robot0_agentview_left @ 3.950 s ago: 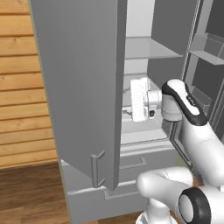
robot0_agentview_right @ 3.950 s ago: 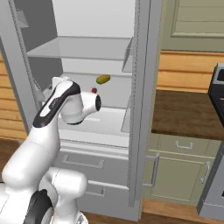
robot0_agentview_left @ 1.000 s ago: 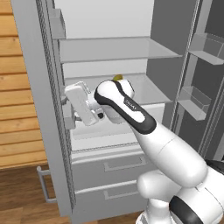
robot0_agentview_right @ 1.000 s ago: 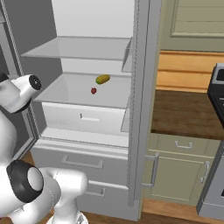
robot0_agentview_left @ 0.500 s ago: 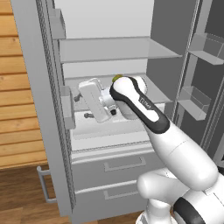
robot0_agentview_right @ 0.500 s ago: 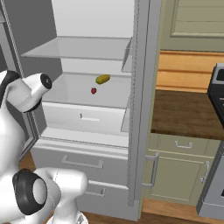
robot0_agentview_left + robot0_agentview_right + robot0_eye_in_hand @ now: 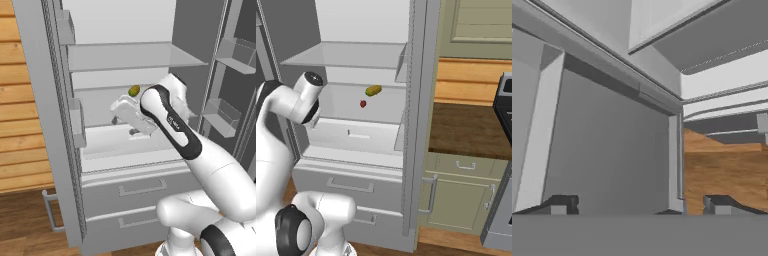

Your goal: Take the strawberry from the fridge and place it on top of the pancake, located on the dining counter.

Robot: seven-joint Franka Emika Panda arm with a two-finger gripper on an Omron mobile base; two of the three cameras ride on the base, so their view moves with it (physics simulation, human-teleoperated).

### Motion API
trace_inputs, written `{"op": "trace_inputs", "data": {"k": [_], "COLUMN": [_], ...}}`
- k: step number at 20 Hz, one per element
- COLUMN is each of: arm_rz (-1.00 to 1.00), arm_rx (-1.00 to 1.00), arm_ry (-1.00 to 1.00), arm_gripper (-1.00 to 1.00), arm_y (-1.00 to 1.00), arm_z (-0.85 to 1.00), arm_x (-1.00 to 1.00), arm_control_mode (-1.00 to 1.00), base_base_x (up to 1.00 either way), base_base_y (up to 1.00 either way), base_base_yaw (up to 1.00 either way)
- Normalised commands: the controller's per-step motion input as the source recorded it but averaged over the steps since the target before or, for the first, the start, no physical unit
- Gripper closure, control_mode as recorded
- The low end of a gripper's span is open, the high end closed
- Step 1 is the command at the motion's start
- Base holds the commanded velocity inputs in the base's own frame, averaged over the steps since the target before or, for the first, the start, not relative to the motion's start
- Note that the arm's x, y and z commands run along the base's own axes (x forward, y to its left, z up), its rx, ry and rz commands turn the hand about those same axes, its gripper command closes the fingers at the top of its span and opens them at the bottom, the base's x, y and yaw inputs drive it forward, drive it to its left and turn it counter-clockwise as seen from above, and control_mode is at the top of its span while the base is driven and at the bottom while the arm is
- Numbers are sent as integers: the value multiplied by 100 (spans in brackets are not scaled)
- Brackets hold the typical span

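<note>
Fridge point(image 7: 356, 150) doors stand wide; strawberry point(image 7: 362, 104) unobstructed mid-shelf, hand point(image 7: 639, 205) spread wide and empty.

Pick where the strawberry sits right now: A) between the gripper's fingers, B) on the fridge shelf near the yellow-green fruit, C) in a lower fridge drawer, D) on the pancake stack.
B: the strawberry lies on the fridge shelf, just below-left of the yellow-green fruit.

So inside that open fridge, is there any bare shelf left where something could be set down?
Yes. The upper shelf of the fridge looks bare across its width. On the shelf below, the strawberry and the yellow-green fruit lie near the back, slightly apart; the front part looks free, though the robot's arm crowds its left end.
</note>
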Motion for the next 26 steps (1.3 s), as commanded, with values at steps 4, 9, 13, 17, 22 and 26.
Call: {"op": "trace_inputs", "data": {"k": [4, 9, 13, 17, 22, 26], "arm_rz": [0, 0, -9, -13, -3, 0], "arm_rx": [-61, -62, -41, -14, 10, 29], "arm_ry": [-10, -6, -1, -2, -4, -12], "arm_gripper": [-100, -100, -100, -100, -100, -100], "arm_y": [-100, -100, -72, -21, -28, -4], "arm_z": [-20, -12, 0, 0, 0, 0], "arm_x": [0, -13, -82, -100, -92, -61], "arm_control_mode": [-100, -100, -100, -100, -100, -100], "base_base_x": [0, 0, 0, 0, 0, 0], "base_base_y": [0, 0, 0, 0, 0, 0], "base_base_yaw": [0, 0, 0, 0, 0, 0]}}
